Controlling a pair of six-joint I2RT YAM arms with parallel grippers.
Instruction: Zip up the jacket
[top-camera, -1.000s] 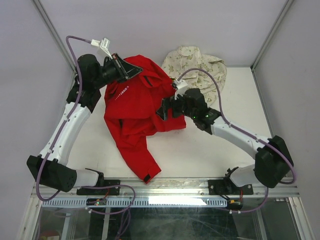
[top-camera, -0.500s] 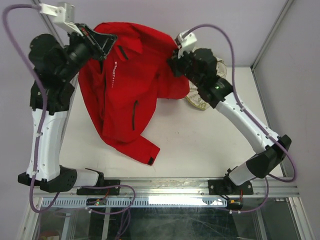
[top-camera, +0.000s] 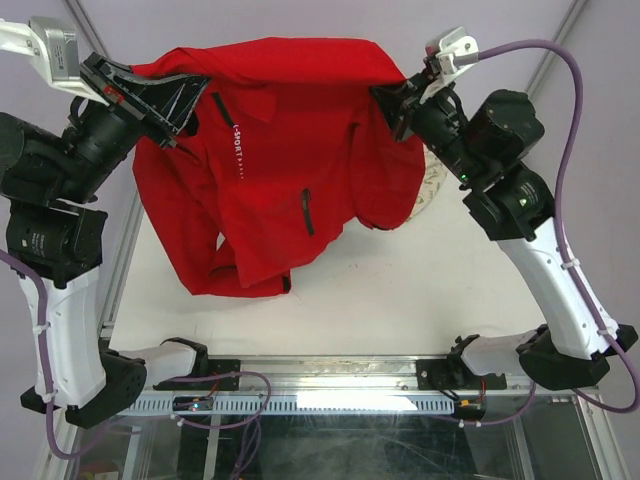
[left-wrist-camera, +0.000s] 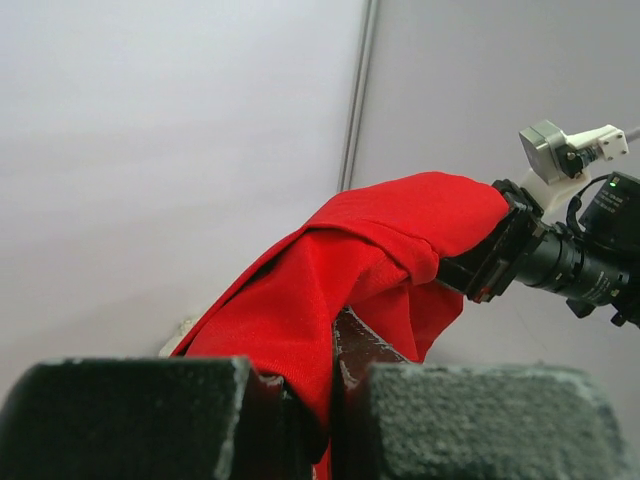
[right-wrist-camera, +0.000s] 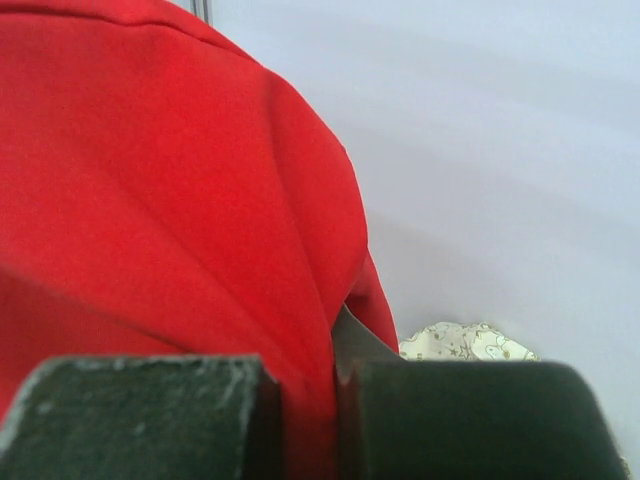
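Observation:
The red jacket (top-camera: 280, 150) hangs spread between both arms, high above the table, its lower hem and a sleeve trailing down toward the table at the left. White chest lettering and a dark pocket zipper show on its front. My left gripper (top-camera: 185, 95) is shut on the jacket's top left edge; red cloth (left-wrist-camera: 300, 320) is pinched between its jaws. At the top right corner, my right gripper (top-camera: 392, 98) is shut on the fabric (right-wrist-camera: 200, 220) too. In the left wrist view the right gripper (left-wrist-camera: 490, 260) shows at the far end of the stretched cloth.
A cream floral-patterned garment (top-camera: 432, 185) lies at the back right, mostly hidden behind the jacket and right arm; a bit shows in the right wrist view (right-wrist-camera: 465, 342). The white table (top-camera: 400, 290) is bounded by frame posts and grey walls.
Both arms have risen and spread apart, lifting the jacket off the table and stretching it wide. The right gripper closed on the jacket's right edge during the lift.

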